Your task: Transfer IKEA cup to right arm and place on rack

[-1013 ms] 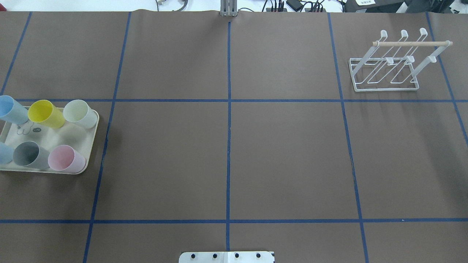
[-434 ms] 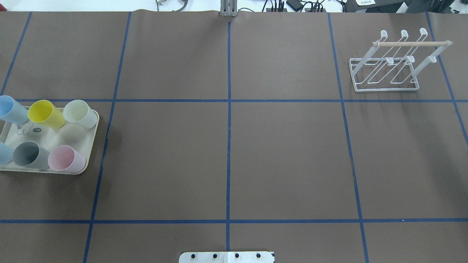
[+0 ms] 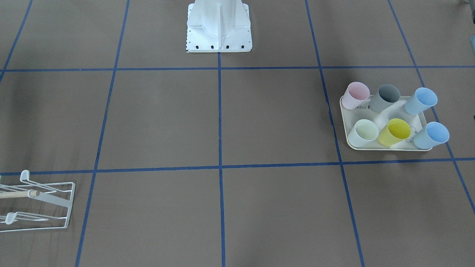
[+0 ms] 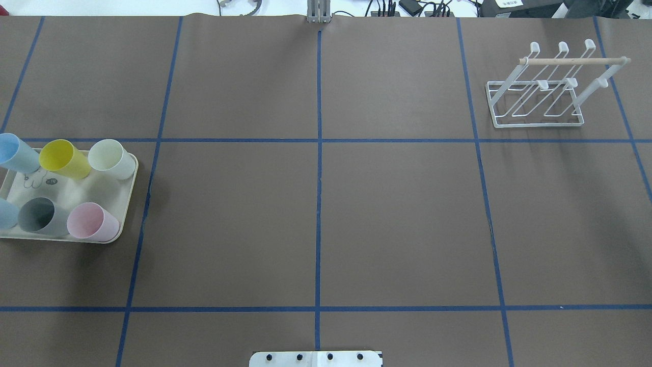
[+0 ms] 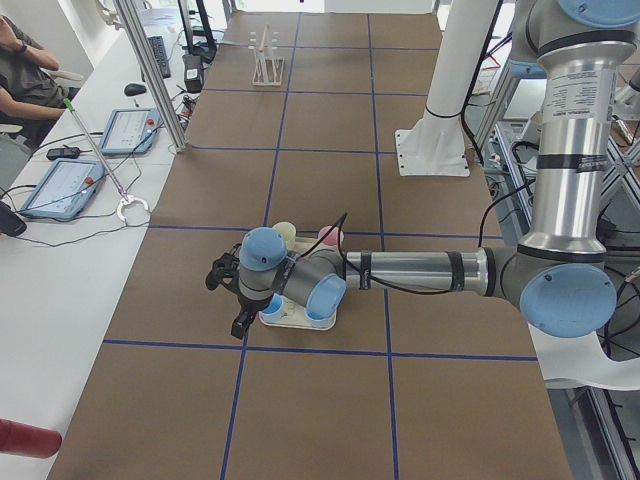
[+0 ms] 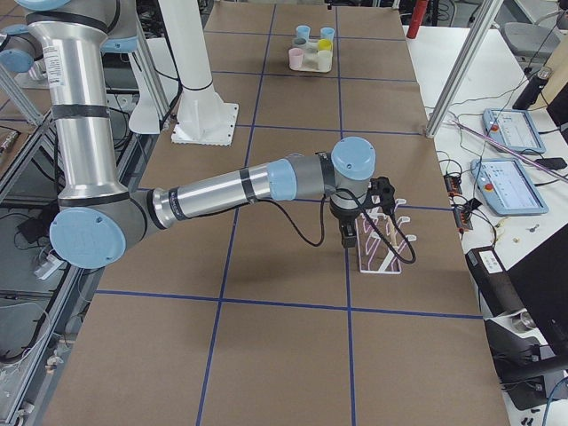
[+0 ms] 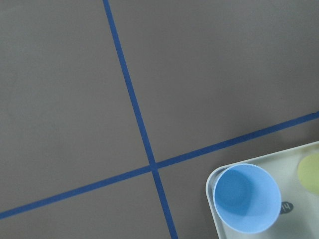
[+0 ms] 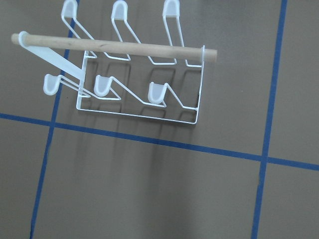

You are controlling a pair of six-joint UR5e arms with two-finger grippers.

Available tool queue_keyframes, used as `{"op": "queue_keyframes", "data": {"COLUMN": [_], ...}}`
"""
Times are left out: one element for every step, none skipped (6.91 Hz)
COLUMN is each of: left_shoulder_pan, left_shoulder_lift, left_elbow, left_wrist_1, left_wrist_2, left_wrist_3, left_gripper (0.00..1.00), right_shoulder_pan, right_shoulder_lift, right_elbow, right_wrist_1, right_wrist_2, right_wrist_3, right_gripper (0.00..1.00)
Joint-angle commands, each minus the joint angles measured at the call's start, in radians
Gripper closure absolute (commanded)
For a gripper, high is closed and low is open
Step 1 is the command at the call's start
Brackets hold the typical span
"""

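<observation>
On the left of my table, six cups (image 4: 94,221) stand upright on the cream tray (image 4: 76,191). My left gripper (image 5: 228,292) hangs over the tray's far-left corner, above a blue cup (image 7: 246,198); its jaws stand wide open. At far right sits the rack (image 4: 543,84). My right gripper (image 6: 353,232) hovers close by it, and its jaws are wide open too.

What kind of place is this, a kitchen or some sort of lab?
Likely a robotics lab: a robot arm over a tape-gridded table, with teach pendants on a side bench.
</observation>
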Motion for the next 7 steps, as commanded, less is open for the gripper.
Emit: {"op": "queue_keyframes", "data": {"left_shoulder_pan": [0.041, 0.044, 0.053, 0.096, 0.129, 0.131, 0.131], "left_shoulder_lift": [-0.008, -0.011, -0.011, -0.013, -0.024, -0.024, -0.024], "left_elbow": [0.125, 0.119, 0.119, 0.121, 0.125, 0.125, 0.127], "left_wrist_1": [-0.249, -0.261, -0.26, -0.26, -0.263, -0.263, -0.263], "left_wrist_2": [-0.044, -0.102, -0.118, -0.115, -0.106, -0.106, -0.106], "left_wrist_3": [-0.254, -0.334, -0.342, -0.341, -0.334, -0.33, -0.327], "left_gripper": [0.0, 0.0, 0.0, 0.0, 0.01, 0.1, 0.25], "right_shoulder_pan": [-0.029, -0.031, -0.031, -0.031, -0.031, -0.031, -0.031], "right_shoulder_lift": [0.01, 0.01, 0.011, 0.013, 0.017, 0.017, 0.017], "right_elbow": [0.007, 0.006, 0.009, 0.009, 0.007, 0.006, 0.006], "right_wrist_1": [0.028, 0.038, 0.038, 0.038, 0.038, 0.038, 0.038], "right_wrist_2": [0.019, 0.024, 0.024, 0.022, 0.022, 0.022, 0.022], "right_wrist_3": [-0.001, 0.001, 0.001, 0.001, 0.001, 0.001, 0.001], "right_gripper": [0.0, 0.0, 0.0, 0.0, 0.0, 0.0, 0.0]}}
